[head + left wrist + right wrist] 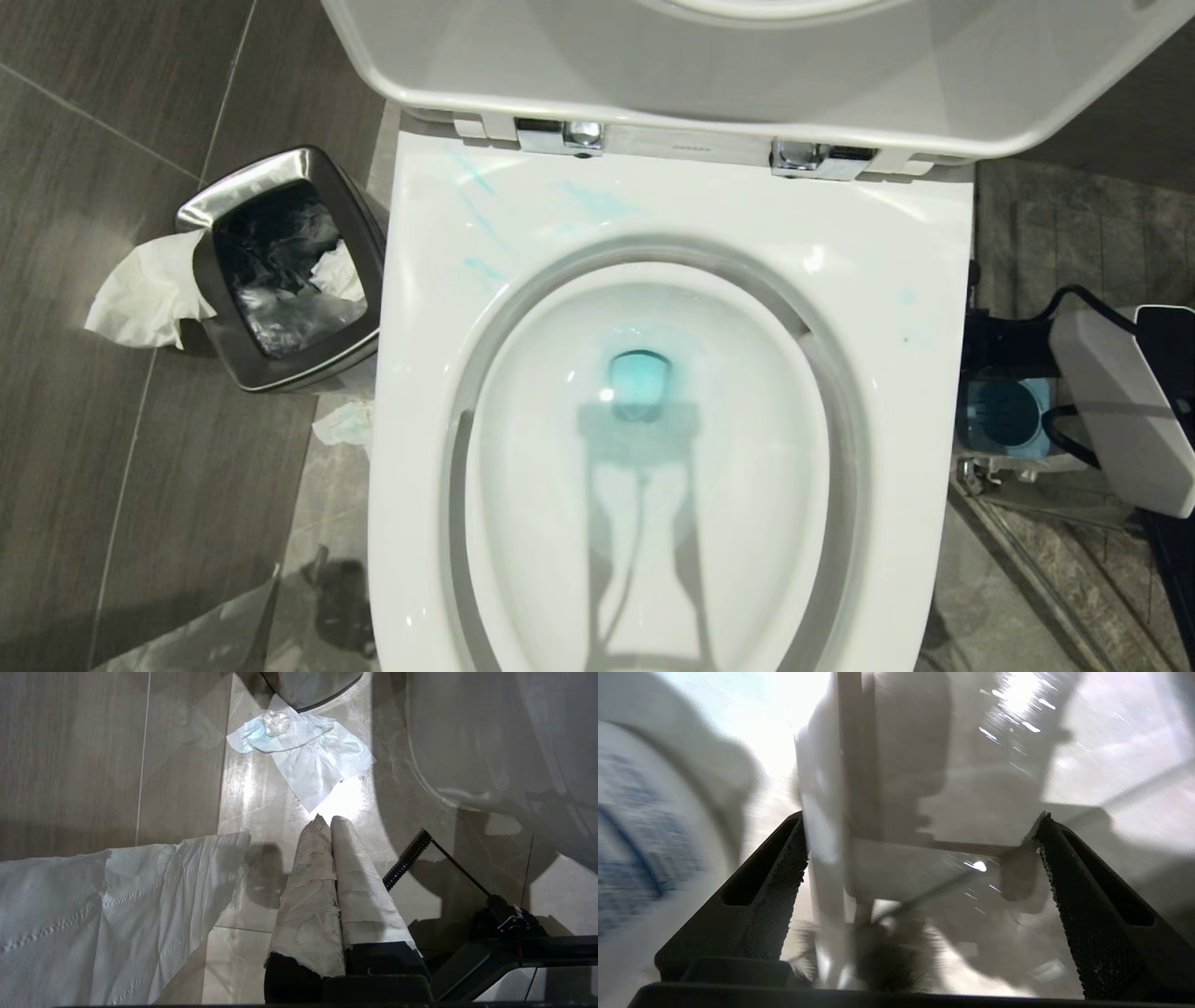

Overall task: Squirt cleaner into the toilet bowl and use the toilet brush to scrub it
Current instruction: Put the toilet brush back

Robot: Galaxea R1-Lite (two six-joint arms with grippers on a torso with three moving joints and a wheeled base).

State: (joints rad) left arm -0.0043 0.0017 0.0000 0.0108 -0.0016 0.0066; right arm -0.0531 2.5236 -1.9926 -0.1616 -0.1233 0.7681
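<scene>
The left end effector (pixel 325 822) hangs low beside the toilet base, its paper-wrapped fingers pressed together and empty, above crumpled tissue (pixel 299 751) on the floor. The right end effector (pixel 920 858) is spread wide with nothing gripped; the toilet brush (pixel 859 826) stands between its fingers, white handle upright and black bristles at the near edge. The toilet bowl (pixel 868 280) lies open ahead, seat and lid raised, blue cleaner liquid streaking its rim and tinting the water. A steel bin (pixel 280 168) sits to its left
</scene>
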